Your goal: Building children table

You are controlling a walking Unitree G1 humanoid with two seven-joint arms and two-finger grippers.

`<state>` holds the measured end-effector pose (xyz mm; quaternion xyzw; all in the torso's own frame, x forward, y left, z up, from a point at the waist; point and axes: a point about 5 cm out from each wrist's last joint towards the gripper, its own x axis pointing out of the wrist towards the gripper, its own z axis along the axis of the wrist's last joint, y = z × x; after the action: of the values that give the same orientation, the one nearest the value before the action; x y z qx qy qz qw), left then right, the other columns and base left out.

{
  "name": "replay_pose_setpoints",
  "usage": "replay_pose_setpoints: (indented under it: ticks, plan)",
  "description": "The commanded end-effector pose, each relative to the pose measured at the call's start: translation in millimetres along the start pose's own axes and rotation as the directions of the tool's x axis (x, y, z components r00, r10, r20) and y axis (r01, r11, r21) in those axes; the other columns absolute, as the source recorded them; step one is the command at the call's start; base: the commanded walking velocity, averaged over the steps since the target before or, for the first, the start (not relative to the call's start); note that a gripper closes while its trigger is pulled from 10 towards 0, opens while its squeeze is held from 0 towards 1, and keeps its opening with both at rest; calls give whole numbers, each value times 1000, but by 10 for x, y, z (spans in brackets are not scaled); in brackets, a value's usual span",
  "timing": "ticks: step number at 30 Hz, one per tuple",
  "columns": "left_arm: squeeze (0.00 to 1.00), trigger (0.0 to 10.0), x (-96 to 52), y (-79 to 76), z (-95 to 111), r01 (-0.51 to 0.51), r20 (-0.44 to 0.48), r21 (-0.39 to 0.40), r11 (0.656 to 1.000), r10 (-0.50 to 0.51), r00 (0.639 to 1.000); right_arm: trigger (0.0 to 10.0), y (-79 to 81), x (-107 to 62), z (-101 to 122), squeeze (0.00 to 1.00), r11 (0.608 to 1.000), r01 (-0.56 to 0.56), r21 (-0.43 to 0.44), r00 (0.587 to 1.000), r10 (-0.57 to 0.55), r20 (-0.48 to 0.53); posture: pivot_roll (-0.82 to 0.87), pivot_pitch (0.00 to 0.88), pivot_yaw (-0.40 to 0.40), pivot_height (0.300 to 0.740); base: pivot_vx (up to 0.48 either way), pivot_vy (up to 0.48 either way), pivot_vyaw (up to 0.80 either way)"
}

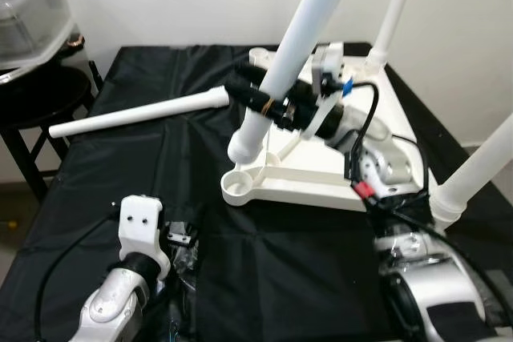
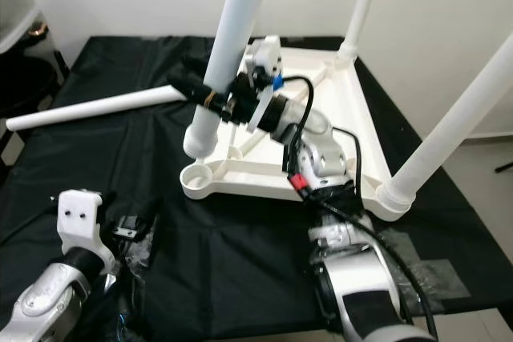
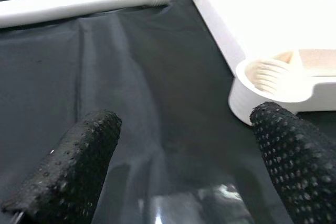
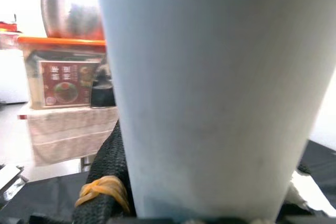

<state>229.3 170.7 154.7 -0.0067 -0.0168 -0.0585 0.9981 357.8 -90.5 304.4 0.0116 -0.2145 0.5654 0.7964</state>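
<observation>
**A:** Fingers first: what is each pair doing?

**B:** Those of the right gripper (image 1: 268,106) are clamped round a white leg (image 1: 296,46), gripping it low on the shaft with the leg tilted, so its threaded end hangs just above the empty corner socket (image 1: 238,184) of the tabletop (image 1: 385,110). Those of the left gripper (image 3: 184,156) stand wide apart and hold nothing, low over the black cloth (image 1: 264,270) just short of that same socket.

**A:** Why does the tabletop lie underside up?

**B:** So the sockets face upward and legs can be screwed down into them. Two legs already stand in their corners: one at the far corner (image 1: 394,10), one at the near right corner (image 1: 477,170).

**A:** And the fourth?

**B:** A spare leg (image 1: 136,114) lies flat on the cloth beside the tabletop's left edge, waiting its turn, I'd say.

**A:** Why the low grip?

**B:** Probably to steer the tip. It looks tilted off the socket's axis, so it would need straightening before threading.
</observation>
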Motion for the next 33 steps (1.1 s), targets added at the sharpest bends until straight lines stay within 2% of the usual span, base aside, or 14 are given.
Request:
replay_pose_setpoints:
  ticks: [1,2,4,7,11,15,19,21,22,24,25,27,28,33]
  plan:
    - [0,10000,-31,33,9,-5,-11,5,1000,5,1000,10000,-37,-10,81,0,1000,-12,-19,999,13,37,75,294,-5,740,0,0,0]
    - [0,10000,-35,36,16,-6,-10,7,1000,6,1000,10000,-42,-7,86,0,1000,-16,-21,999,17,38,75,294,-5,740,0,0,0]
    - [0,10000,-54,53,82,-11,2,1,1000,11,1000,10000,-53,54,194,0,993,-116,-15,992,117,46,84,340,-2,740,0,0,0]
    - [0,10000,-62,60,108,-12,5,0,1000,12,1000,10000,-54,74,232,0,988,-156,-14,987,156,46,84,340,-2,740,0,0,0]
    - [0,10000,-71,90,175,-18,14,8,1000,18,1000,10000,-55,147,316,0,959,-282,-8,959,282,28,89,374,2,740,0,0,0]
    - [0,10000,-78,92,188,-16,14,9,1000,16,1000,10000,-36,159,313,0,944,-329,3,944,329,14,93,381,4,740,0,0,0]
    - [0,10000,-93,38,203,19,0,9,1000,-19,1000,10000,179,281,132,0,834,-551,40,825,551,-122,85,397,0,740,0,0,0]
    - [0,10000,-93,38,203,19,0,9,1000,-19,1000,10000,179,281,132,0,834,-551,40,825,551,-122,85,397,0,740,0,0,0]
    - [0,10000,-89,21,197,26,-5,9,1000,-26,1000,10000,228,334,105,0,811,-584,39,799,582,-150,80,400,-2,740,0,0,0]
    - [0,10000,-89,21,197,26,-5,9,1000,-26,1000,10000,228,334,105,0,811,-584,39,799,582,-150,80,400,-2,740,0,0,0]
    - [0,10000,-78,-3,189,37,-11,12,999,-37,999,10000,282,421,88,0,785,-619,31,765,612,-200,64,399,-12,740,0,0,0]
    - [0,10000,-78,-3,189,37,-11,12,999,-37,999,10000,282,421,88,0,785,-619,31,765,612,-200,64,399,-12,740,0,0,0]
    - [0,10000,-63,-16,181,42,-16,14,999,-41,999,10000,314,529,115,0,766,-642,22,738,625,-254,56,399,-18,740,0,0,0]
    - [0,10000,-36,-28,161,46,-24,11,999,-46,999,10000,329,715,245,0,748,-663,24,704,634,-321,40,399,-32,740,0,0,0]
